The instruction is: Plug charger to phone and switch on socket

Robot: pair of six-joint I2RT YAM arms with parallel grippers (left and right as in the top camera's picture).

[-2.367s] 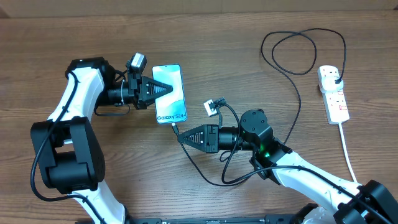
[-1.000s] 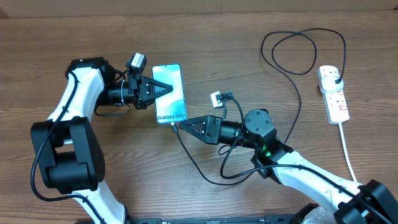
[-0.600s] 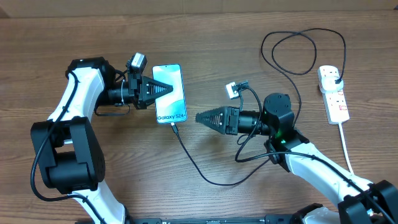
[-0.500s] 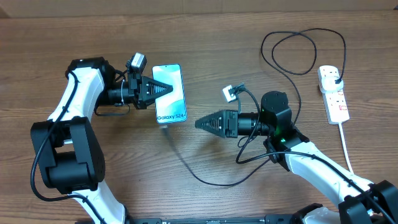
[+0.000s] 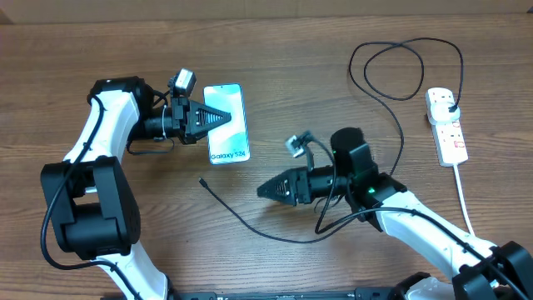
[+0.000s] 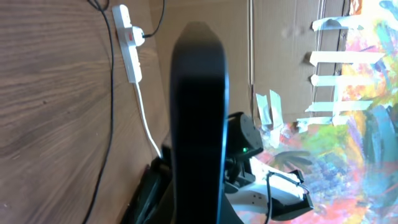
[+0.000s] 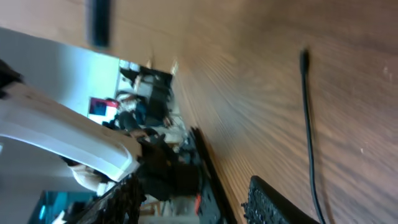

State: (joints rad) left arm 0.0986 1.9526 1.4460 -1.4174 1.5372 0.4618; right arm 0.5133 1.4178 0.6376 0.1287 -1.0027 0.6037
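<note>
Left jaws: clenched shut, your tips lying over the left edge of the phone.
Right jaws: released and spread, nothing between them, pointing left.
Tabletop: brown wood.
Power strip: white, at your far right.
Phone: flat, screen lit, left of centre.
Charger cable: black, its plug in the strip's top outlet, looped, trailing under your right arm.
Connector tip: loose on the tabletop just below the phone, not touching it.
</note>
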